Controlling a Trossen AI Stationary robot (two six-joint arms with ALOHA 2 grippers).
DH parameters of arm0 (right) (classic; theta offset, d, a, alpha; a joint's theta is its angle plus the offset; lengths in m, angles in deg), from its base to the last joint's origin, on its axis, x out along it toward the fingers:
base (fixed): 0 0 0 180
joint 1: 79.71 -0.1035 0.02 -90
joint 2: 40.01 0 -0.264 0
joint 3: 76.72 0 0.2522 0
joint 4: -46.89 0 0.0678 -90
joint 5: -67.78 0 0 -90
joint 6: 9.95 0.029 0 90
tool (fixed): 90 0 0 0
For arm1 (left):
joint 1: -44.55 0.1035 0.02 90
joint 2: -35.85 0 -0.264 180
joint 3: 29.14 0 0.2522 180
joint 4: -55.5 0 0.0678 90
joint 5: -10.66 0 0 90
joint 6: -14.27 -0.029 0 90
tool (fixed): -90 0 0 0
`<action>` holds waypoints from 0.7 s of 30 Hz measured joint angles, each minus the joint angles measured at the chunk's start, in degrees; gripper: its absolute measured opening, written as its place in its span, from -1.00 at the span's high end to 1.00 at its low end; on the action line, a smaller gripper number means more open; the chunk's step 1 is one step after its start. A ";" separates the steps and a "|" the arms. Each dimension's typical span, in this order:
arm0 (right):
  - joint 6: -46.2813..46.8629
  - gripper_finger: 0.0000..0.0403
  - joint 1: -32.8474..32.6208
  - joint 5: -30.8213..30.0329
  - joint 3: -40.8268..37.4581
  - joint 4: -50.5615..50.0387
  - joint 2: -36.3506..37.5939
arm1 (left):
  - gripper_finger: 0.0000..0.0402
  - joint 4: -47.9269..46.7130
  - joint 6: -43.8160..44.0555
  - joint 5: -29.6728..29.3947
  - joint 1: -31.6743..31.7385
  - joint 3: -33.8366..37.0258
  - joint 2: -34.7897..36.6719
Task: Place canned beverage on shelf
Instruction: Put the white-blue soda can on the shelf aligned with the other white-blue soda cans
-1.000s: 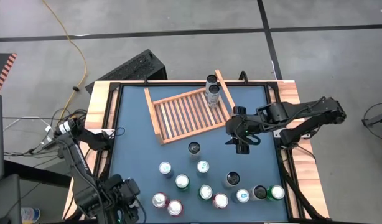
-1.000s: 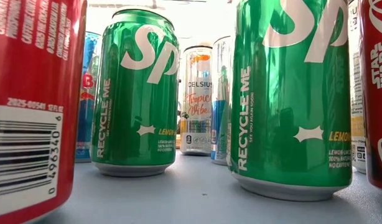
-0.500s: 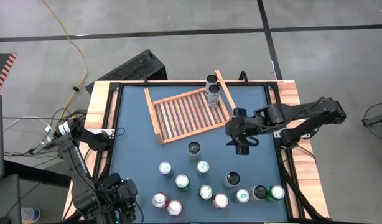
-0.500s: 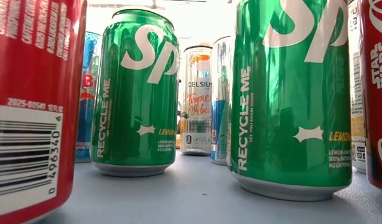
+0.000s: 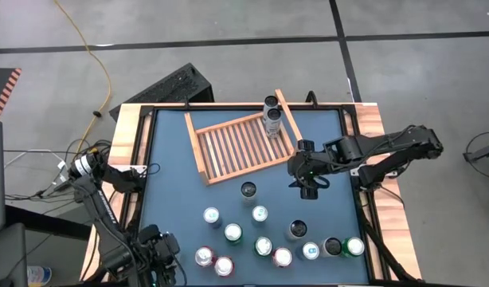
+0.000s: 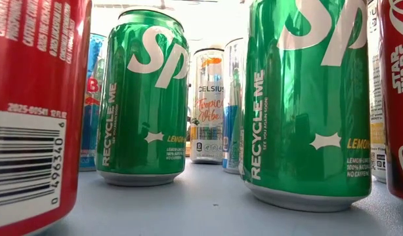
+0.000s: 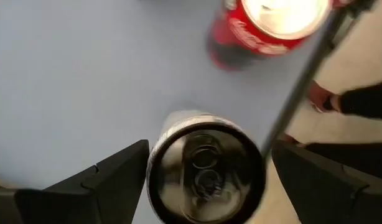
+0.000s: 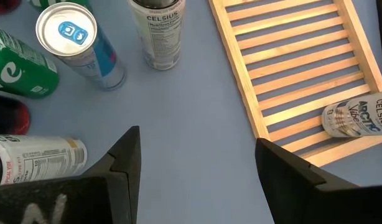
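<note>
The light wooden shelf lies at the table's far middle, with two tall cans standing in its far right corner. One of them also shows in the right wrist view. A silver can stands upright near the front left, with a red can beside it. My left gripper hangs open just left of and above the silver can. In the left wrist view, that can's top shows between the fingers of my left gripper. My right gripper hovers open and empty, right of the shelf, over bare tabletop.
Several more cans stand upright across the near half of the table, among them a dark one near the shelf's front edge and green ones. A black frame edges the blue tabletop. A strip of bare tabletop lies left of the shelf.
My left gripper has come down and a little toward the near edge, closing in on the silver can, its fingers still wide apart. No can has moved.
</note>
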 joint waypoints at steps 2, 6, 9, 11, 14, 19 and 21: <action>-0.01 -0.17 0.00 0.00 0.00 -0.01 0.00 | -0.62 1.77 -0.86 1.71 0.01 1.18 0.00; 0.00 -0.17 0.00 0.02 0.00 -0.02 0.00 | -0.59 1.30 -0.70 3.05 0.42 2.11 0.00; -0.02 -0.17 0.00 0.02 0.00 -0.04 0.00 | -0.47 1.24 -1.53 3.22 0.88 2.15 0.00; -0.02 -0.17 0.00 0.02 0.00 -0.04 0.00 | -0.34 1.15 -1.17 2.68 1.29 2.13 0.01; -0.04 -0.17 0.00 0.02 0.00 -0.04 0.00 | -0.21 1.18 -0.43 1.70 1.48 2.13 0.04; 0.09 -0.17 0.00 0.02 0.00 -0.01 0.00 | -0.21 0.50 1.53 1.00 2.44 1.43 0.04; 0.94 -0.17 0.00 0.02 0.00 0.39 0.00 | -0.21 -0.53 1.60 0.73 3.10 -0.31 0.17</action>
